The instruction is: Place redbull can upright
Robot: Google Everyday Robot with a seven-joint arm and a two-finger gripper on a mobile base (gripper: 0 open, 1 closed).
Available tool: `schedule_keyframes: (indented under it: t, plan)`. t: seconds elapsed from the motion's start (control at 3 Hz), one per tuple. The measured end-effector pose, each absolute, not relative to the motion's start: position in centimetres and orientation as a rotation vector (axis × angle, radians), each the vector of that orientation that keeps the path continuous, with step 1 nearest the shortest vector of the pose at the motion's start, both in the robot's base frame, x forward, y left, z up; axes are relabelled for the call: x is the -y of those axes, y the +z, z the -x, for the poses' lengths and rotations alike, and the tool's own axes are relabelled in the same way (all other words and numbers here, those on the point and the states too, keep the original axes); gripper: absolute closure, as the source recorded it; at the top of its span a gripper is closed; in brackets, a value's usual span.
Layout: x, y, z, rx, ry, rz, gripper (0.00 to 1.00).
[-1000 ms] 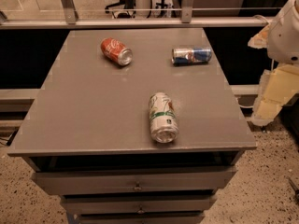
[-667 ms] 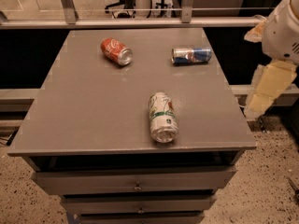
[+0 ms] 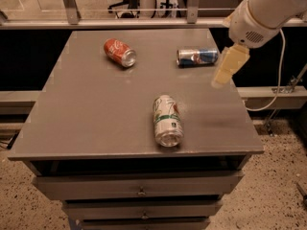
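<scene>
Grey flat-topped metal drawer cabinet (image 3: pixel 96 128) stands on a speckled floor, with a railing and office chairs behind it. Three cans lie on their sides on the top.

1. Task object: the slim blue-and-silver redbull can (image 3: pixel 197 57) lies horizontally near the far right corner, with its silver end facing left. It is not yet upright.
2. Other objects: a red cola can (image 3: pixel 120 52) lies slightly left of centre. A wider white-and-green can (image 3: pixel 167 120) lies near the front edge. All three are well apart, and none has shifted over the last second.
3. End effector: the cream-coloured gripper (image 3: pixel 225 71), on the white arm (image 3: pixel 268 11), was outside the right edge of the cabinet a second ago. It has since travelled inward and now hangs just beside the right end of the redbull can, apart from it. Whether it is open or closed cannot be told.

Assessment: the approach phase is under way. Grasping, reorienting and setting the can down remain outstanding.
</scene>
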State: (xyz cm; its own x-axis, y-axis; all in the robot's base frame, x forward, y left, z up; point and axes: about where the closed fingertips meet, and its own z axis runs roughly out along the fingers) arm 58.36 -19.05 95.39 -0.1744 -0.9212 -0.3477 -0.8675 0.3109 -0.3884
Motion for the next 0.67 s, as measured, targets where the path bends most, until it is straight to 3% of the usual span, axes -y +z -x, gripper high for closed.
schedule_keyframes:
  t: [0.67]
  plan:
    - [17.0,91.5,-70.1,-2.03,-0.123,1.565,0.0]
